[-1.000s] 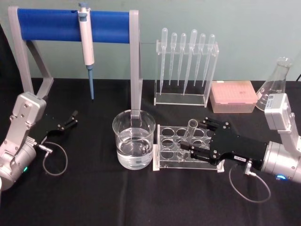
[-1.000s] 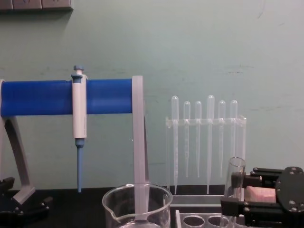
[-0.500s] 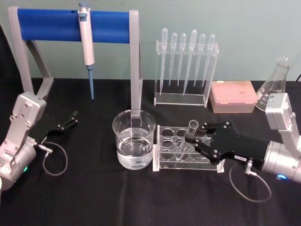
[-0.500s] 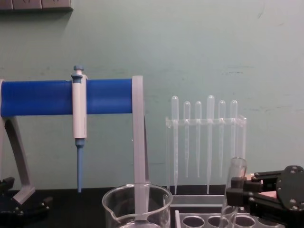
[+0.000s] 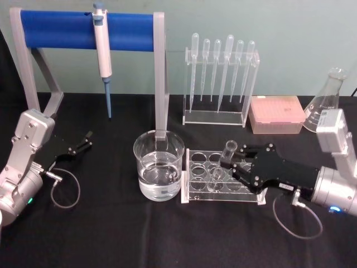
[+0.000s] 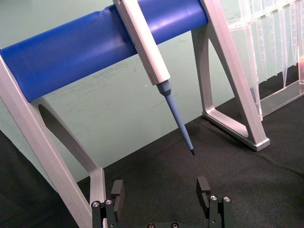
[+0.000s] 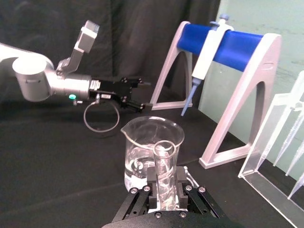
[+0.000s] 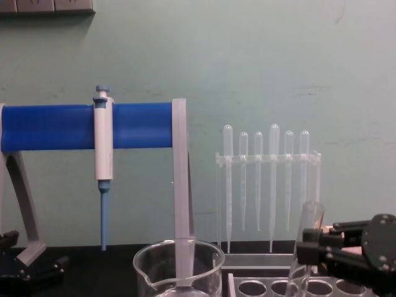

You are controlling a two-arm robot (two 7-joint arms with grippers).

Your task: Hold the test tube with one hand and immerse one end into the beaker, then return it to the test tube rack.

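Clamping the test tube (image 5: 218,172), my right gripper (image 5: 226,164) has closed since a second ago; the tube leans further in the rack (image 5: 192,195); left gripper (image 5: 85,139) idle, jaws apart.

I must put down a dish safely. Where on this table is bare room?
Bare black cloth lies in front of the wide clear glass beaker, and between it and the parked left hand. Crowded: the clear holed rack, where the right hand grips the glass test tube.
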